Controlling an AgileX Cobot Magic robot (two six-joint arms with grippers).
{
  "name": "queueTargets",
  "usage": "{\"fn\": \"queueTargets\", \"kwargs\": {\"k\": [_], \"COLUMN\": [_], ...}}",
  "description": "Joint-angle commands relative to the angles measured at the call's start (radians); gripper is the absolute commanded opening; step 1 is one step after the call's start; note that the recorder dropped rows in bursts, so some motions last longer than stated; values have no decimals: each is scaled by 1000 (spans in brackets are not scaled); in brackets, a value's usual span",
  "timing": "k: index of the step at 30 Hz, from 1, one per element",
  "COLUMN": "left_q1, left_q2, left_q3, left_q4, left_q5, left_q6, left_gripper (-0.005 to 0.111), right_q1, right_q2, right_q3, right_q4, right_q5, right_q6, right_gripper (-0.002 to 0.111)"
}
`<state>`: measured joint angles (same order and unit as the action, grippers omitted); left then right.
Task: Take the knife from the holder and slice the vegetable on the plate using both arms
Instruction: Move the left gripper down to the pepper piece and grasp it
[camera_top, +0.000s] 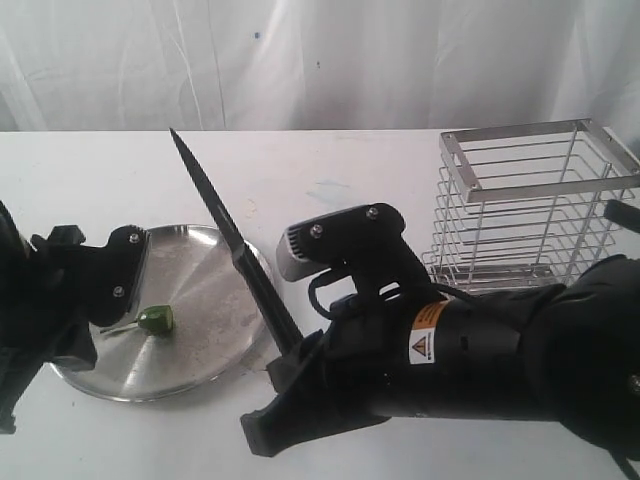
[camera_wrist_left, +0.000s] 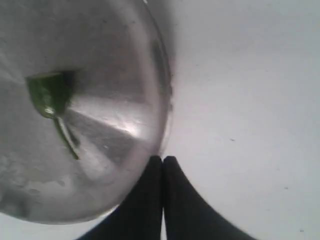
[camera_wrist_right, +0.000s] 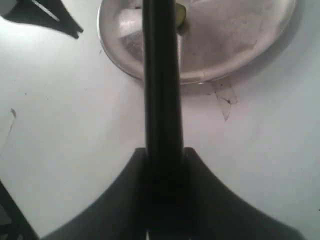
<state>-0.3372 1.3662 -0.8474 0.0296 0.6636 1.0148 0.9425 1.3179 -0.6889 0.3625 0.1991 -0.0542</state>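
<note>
right fingers (camera_wrist_right: 200, 172): I hold all-black pointed knife (camera_top: 225, 225), poised to cut | left fingers (camera_wrist_left: 150, 182): pressed together, empty, at round steel plate (camera_top: 200, 365) rim

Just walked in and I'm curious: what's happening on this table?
The right arm's fingers grip a long all-black knife by its handle, blade angled up over the edge of a round shiny steel plate. A tiny green chili pepper lies on that plate. The left arm's fingers are shut at the plate's rim. The tall silver wire holder stands apart.
</note>
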Motion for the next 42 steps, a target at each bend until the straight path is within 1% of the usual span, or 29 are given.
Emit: {"fn": "queueTargets", "kwargs": {"k": [1,4,6,9,11,13,16,19,21,24,28,33,37,39,42], "left_q1": [3,29,53,77,89,96,96,96,96,96,96,96,96,96,94], "left_q2": [12,34,54,91,115,143,180,212,235,261,268,264,264,264,264], "left_q3": [2,2,2,2,2,2,2,2,2,2,2,-7,-51,-63,-60], "left_q4": [46,61,56,36,6,-17,-30,-30,-30,-30,-30,-42,-68,-68,-68], "left_q5": [-110,-188,-239,-322,-376,-422,-485,-554,-562,-525,-480,-408,-272,-245,-245], "left_q6": [67,81,71,-23,-100,-176,-207,-207,-202,-188,-186,-176,-83,-22,113], "left_gripper": [10,29,44,58,61,62,62,62,62,62,60,49,40,41,50], "right_q1": [3,3,3,3,3,3,-11,-56,-109,-178,-185,-185,-209,-237,-269], "right_q2": [0,0,0,0,0,0,0,14,50,111,121,128,173,201,215], "right_q3": [-8,-8,-8,-8,-8,-8,-8,-8,-8,-19,-71,-164,-266,-325,-363], "right_q4": [1,1,1,1,1,1,1,1,1,1,-2,1,-1,-1,4], "right_q5": [18,8,-5,-30,-60,-98,-169,-190,-190,-168,-52,120,275,338,380], "right_q6": [9,54,88,118,134,141,144,146,154,190,111,19,-39,-48,-48], "right_gripper": [0,0,0,0,0,0,0,0,0,0,0,0,0,0,0]}}
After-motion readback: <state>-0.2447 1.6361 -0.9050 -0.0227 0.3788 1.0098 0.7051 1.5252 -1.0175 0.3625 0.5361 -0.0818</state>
